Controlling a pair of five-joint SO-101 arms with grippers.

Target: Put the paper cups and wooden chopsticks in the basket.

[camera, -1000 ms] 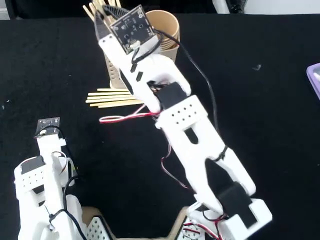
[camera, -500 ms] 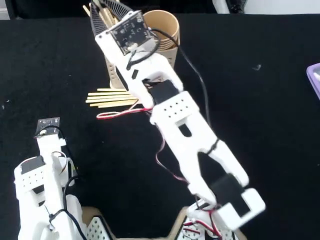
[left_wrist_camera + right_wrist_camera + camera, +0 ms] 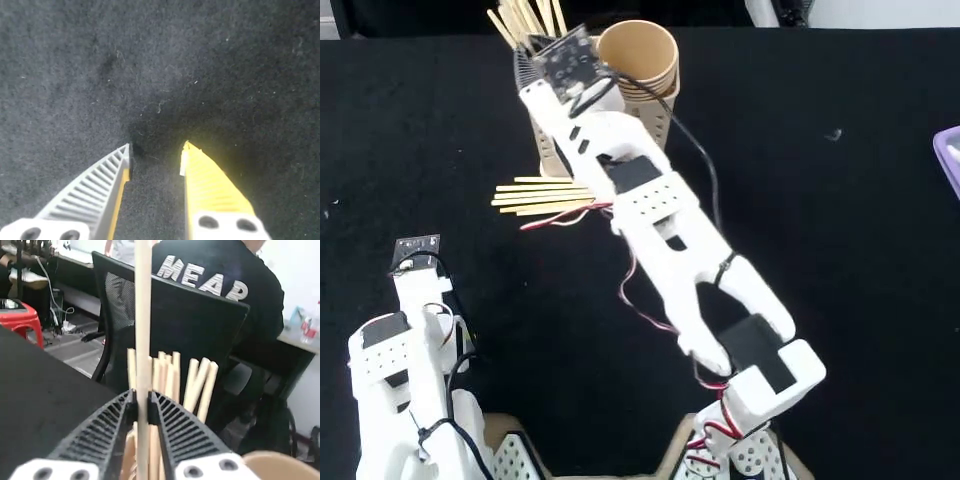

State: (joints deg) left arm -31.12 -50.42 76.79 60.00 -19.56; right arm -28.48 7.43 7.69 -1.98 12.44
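A stack of paper cups [image 3: 638, 55] stands in the pale basket [image 3: 552, 150] at the back of the black table, beside a bundle of upright wooden chopsticks [image 3: 525, 18]. Several more chopsticks [image 3: 545, 197] lie flat on the table just in front of the basket. My right gripper [image 3: 142, 402] is shut on one upright chopstick [image 3: 143, 315], directly over the bundle [image 3: 172, 377] in the basket, with a cup rim [image 3: 280, 460] beside it. My left gripper [image 3: 155, 152] is open just above bare black cloth, with nothing between its fingers; its arm [image 3: 415, 300] is at the front left.
The right arm [image 3: 670, 240] stretches diagonally from the front centre to the basket, passing over part of the lying chopsticks. A purple object [image 3: 950, 155] pokes in at the right edge. Behind the table, the right wrist view shows a chair with a seated person.
The right arm has lowered its gripper and the held chopstick over the chopstick bundle in the basket. The left arm has stayed still.
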